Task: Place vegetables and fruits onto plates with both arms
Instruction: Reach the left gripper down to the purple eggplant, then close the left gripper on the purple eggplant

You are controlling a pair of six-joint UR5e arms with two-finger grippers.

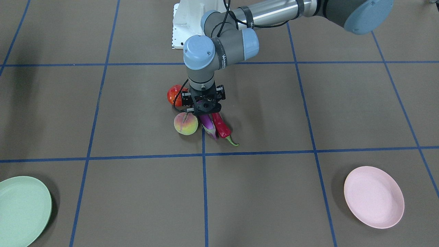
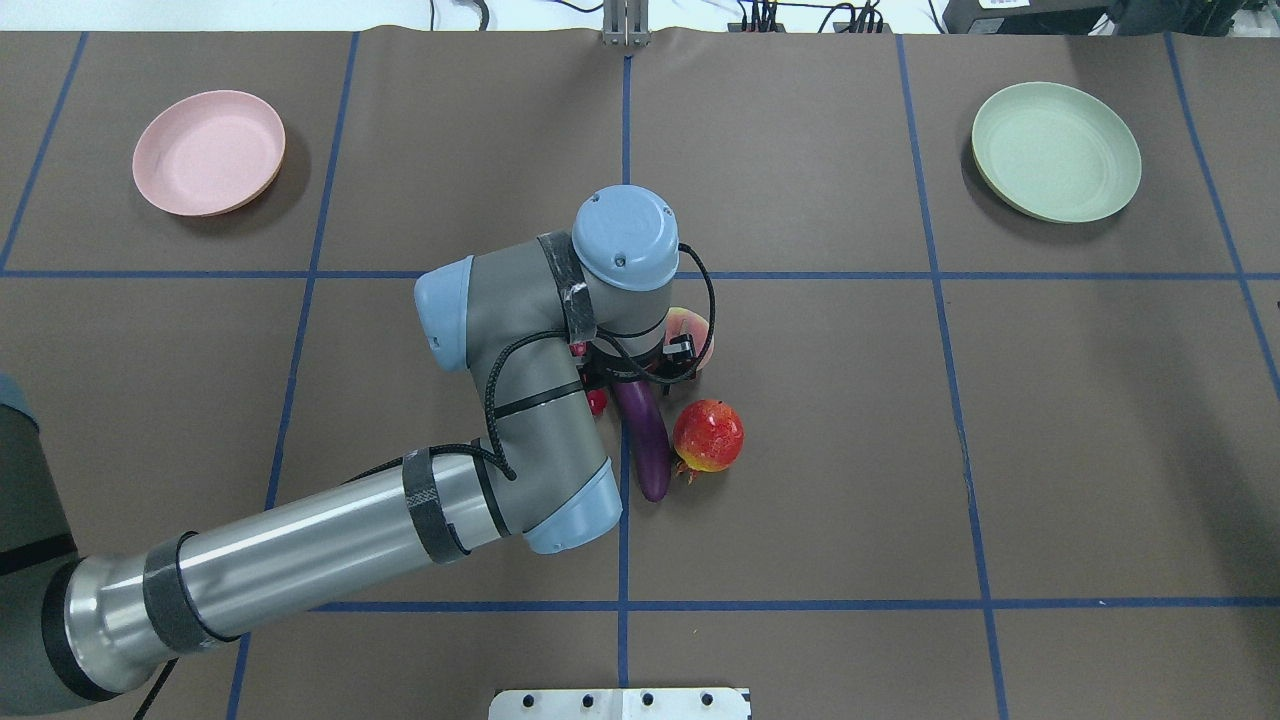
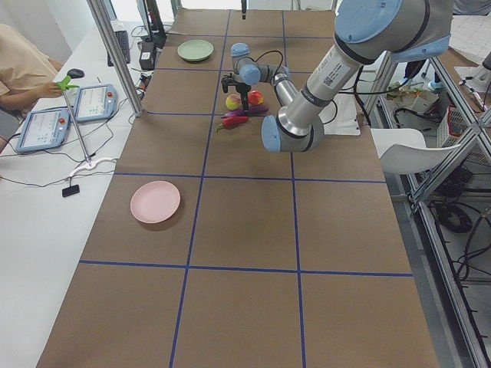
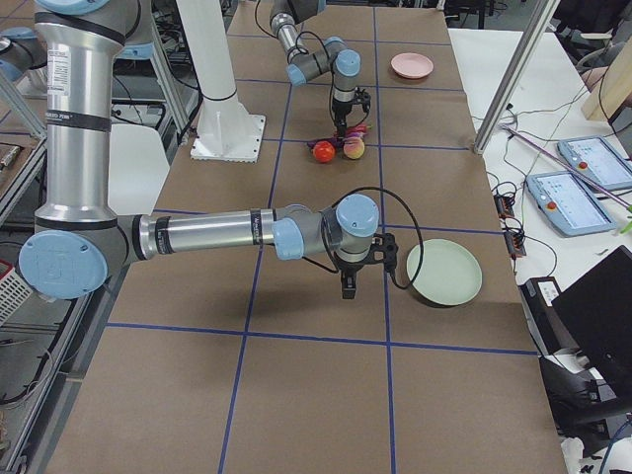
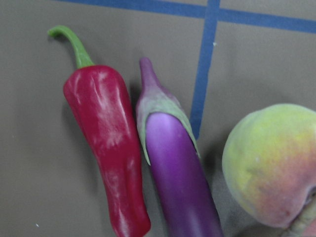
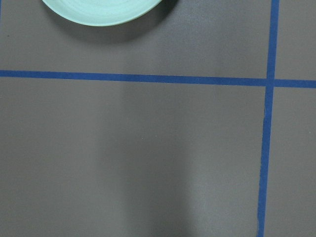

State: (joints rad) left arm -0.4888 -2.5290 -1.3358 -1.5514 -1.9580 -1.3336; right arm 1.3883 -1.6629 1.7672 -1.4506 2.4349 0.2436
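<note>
The purple eggplant (image 1: 209, 125), red chili (image 1: 222, 128), peach (image 1: 185, 124) and bumpy red-orange fruit (image 1: 173, 94) lie bunched at the table's middle. My left gripper (image 1: 205, 111) hangs straight down just above the eggplant and chili, open and empty. The left wrist view shows the chili (image 5: 111, 148), eggplant (image 5: 177, 173) and peach (image 5: 271, 163) close below, with no fingers in it. My right gripper (image 4: 350, 288) shows only in the exterior right and left views, low over bare table beside the mint green plate (image 4: 444, 272); I cannot tell if it is open. The pink plate (image 1: 374, 196) is empty.
The mint green plate (image 2: 1055, 150) sits at the far right corner of the overhead view and the pink plate (image 2: 208, 152) at the far left. Blue tape lines grid the brown table. The white base pedestal (image 1: 187, 24) stands behind the pile.
</note>
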